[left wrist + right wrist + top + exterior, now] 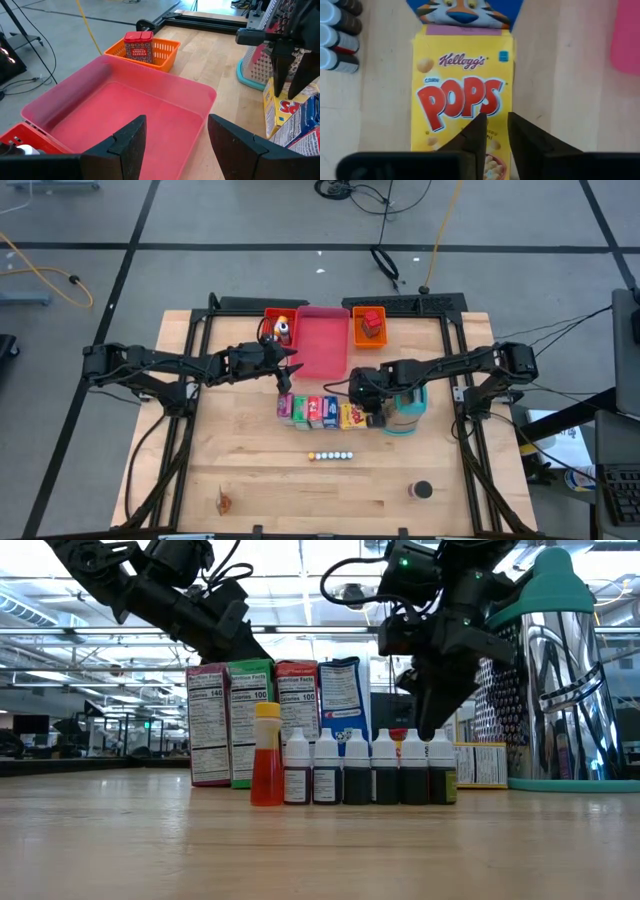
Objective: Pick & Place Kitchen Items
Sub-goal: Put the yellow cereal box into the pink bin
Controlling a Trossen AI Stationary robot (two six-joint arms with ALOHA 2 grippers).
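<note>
The right gripper (375,418) is positioned directly above the yellow box (462,95), which lies flat on the table (260,470) at the right end of the box row, beside the teal holder (407,412). In the right wrist view its fingers (476,137) stand close together with a narrow gap over the box's printed face; whether they pinch the box cannot be told. The blue box (465,12) lies just beyond the yellow one. In the high view the row runs purple box (285,406), green box (299,409), red box (314,411), blue, yellow; in the low view the first four stand upright. The left gripper (175,145) hovers over the pink tray (125,120) with fingers spread apart and nothing between them. An orange tray (157,50) to the right of the pink one holds a red spice tin (139,46); a red tray (275,318) sits at the pink tray's other side. A line of small bottles (355,770) stands nearer the front edge, one of them orange (266,755), the others dark with white caps. A dark can (421,491) rests near the front right corner, well apart from the rest.
</note>
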